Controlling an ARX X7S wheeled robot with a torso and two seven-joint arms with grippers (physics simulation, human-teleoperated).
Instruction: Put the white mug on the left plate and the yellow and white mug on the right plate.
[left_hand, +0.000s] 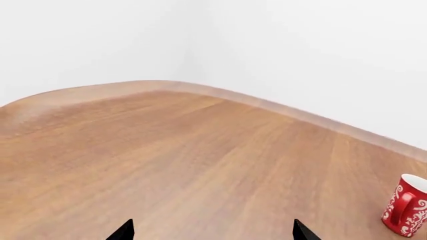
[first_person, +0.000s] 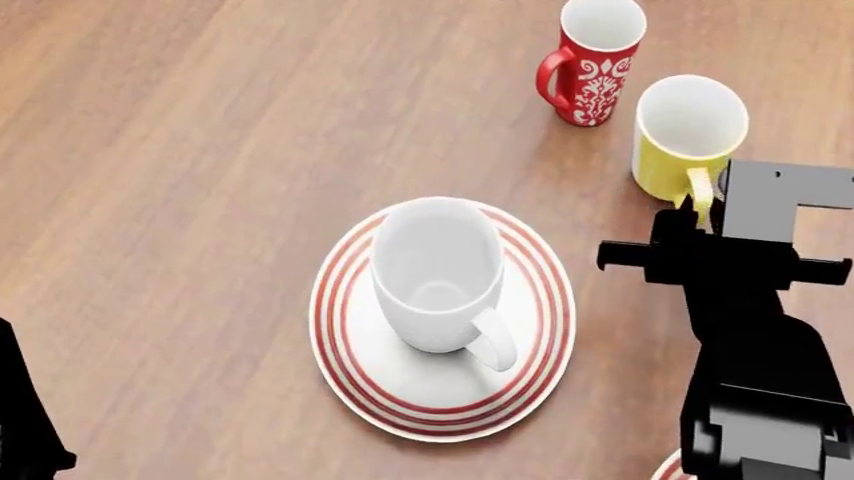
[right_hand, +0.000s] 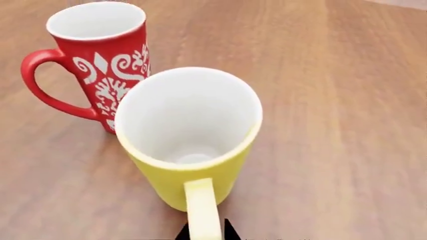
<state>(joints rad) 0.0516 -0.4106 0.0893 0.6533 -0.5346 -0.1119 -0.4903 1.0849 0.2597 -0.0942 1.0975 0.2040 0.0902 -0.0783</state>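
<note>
Yellow and white mug upright just beside the red mug, handle between the right gripper tips, closure unclear; glazed ceramic looks rigid, slick, breakable, so pinch the handle squarely.

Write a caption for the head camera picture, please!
White mug on left plate; right hand at the yellow mug's handle, red mug behind.
</note>
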